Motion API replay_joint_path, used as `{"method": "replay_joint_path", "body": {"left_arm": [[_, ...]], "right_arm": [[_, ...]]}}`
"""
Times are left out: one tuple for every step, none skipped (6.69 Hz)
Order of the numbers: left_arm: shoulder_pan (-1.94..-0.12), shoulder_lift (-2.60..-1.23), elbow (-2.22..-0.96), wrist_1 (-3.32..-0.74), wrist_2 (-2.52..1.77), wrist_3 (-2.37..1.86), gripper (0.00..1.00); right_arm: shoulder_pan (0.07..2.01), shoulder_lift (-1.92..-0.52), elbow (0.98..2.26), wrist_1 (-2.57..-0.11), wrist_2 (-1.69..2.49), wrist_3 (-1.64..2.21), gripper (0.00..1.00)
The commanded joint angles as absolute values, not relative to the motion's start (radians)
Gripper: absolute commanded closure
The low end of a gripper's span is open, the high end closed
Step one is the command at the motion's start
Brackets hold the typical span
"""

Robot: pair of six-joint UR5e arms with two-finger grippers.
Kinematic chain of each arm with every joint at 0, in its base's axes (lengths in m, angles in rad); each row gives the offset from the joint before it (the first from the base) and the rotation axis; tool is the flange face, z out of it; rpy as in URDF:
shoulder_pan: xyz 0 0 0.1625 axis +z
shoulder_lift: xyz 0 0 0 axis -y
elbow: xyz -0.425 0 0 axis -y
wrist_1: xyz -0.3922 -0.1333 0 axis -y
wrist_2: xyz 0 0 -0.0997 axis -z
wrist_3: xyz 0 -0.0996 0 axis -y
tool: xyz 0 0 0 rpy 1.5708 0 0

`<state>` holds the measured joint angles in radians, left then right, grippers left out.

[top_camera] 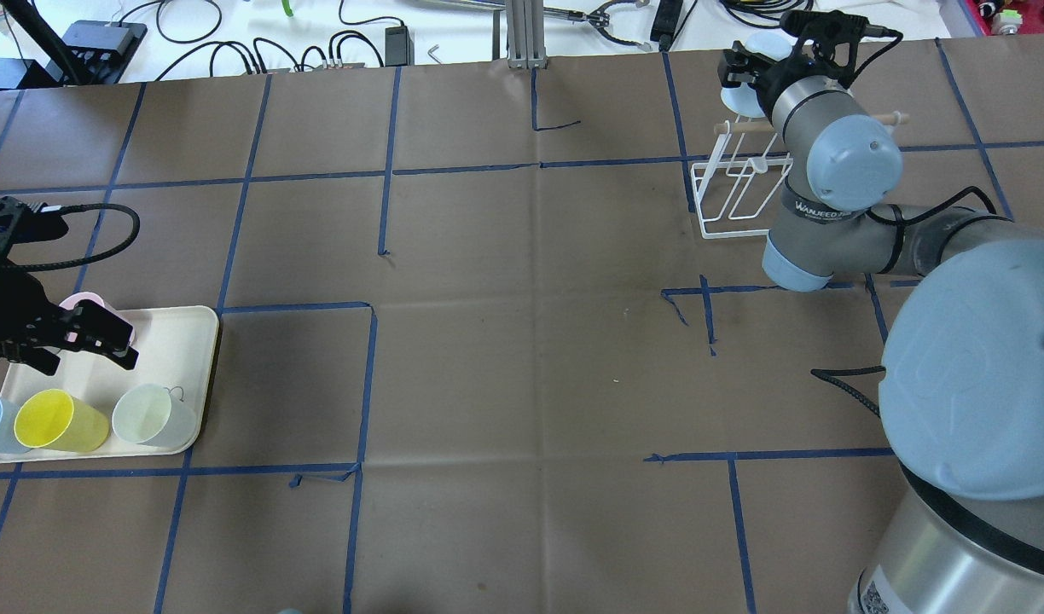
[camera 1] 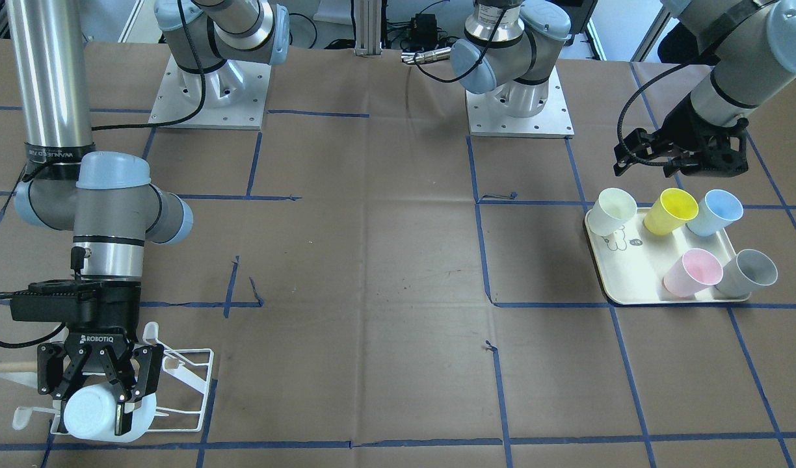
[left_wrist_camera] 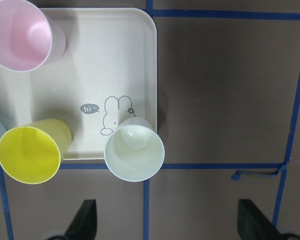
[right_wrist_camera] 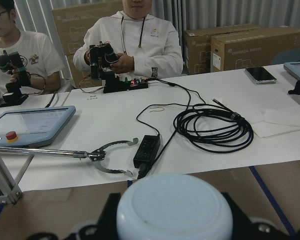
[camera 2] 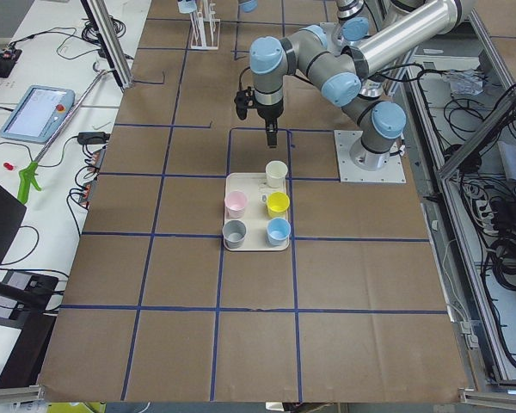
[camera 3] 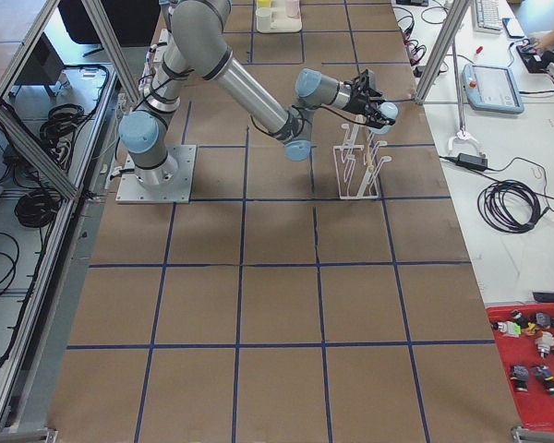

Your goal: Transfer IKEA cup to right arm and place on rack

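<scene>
My right gripper (camera 1: 92,404) is shut on a pale blue IKEA cup (camera 1: 84,419), which is tipped with its base toward the front-facing camera. It holds the cup at the far end of the white wire rack (camera 1: 190,372), by the wooden handle (camera 1: 11,367). Whether the cup sits on a prong I cannot tell. In the right wrist view the cup's base (right_wrist_camera: 174,205) fills the bottom. From overhead, the right gripper (top_camera: 748,81) is beyond the rack (top_camera: 735,200). My left gripper (camera 1: 674,162) hangs open and empty above the tray; its fingertips (left_wrist_camera: 84,220) stand wide apart.
A cream tray (camera 1: 632,273) with a drawing holds several upright cups: white (camera 1: 614,211), yellow (camera 1: 670,211), blue (camera 1: 715,212), pink (camera 1: 692,273) and grey (camera 1: 748,272). Both arm bases (camera 1: 209,91) stand at the robot's edge. Two people (right_wrist_camera: 135,45) sit behind a white bench beyond the table.
</scene>
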<state>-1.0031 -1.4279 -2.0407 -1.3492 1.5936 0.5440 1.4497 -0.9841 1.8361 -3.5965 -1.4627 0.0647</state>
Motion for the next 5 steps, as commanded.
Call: {"method": "replay_joint_path", "body": {"left_arm": [[-1.002, -1.445, -2.225, -1.107, 1.592, 0.541, 0.02], [-1.0, -1.466, -2.291, -1.006, 1.592, 0.543, 0.02], [-1.0, -1.514, -2.318, -0.932, 1.595, 0.543, 0.02], [-0.999, -1.557, -2.318, -0.898, 1.598, 0.543, 0.02], [-0.999, -1.566, -2.318, -0.897, 1.6, 0.546, 0.01]], "right_arm": [[1.45, -0.966, 1.836, -3.611, -1.465, 0.048, 0.45], [1.451, -0.966, 1.835, -3.611, -1.466, 0.049, 0.01], [1.45, -0.968, 1.833, -3.609, -1.466, 0.048, 0.0], [1.451, -0.971, 1.832, -3.609, -1.47, 0.048, 0.0], [1.451, -0.976, 1.832, -3.608, -1.47, 0.048, 0.0]]}}
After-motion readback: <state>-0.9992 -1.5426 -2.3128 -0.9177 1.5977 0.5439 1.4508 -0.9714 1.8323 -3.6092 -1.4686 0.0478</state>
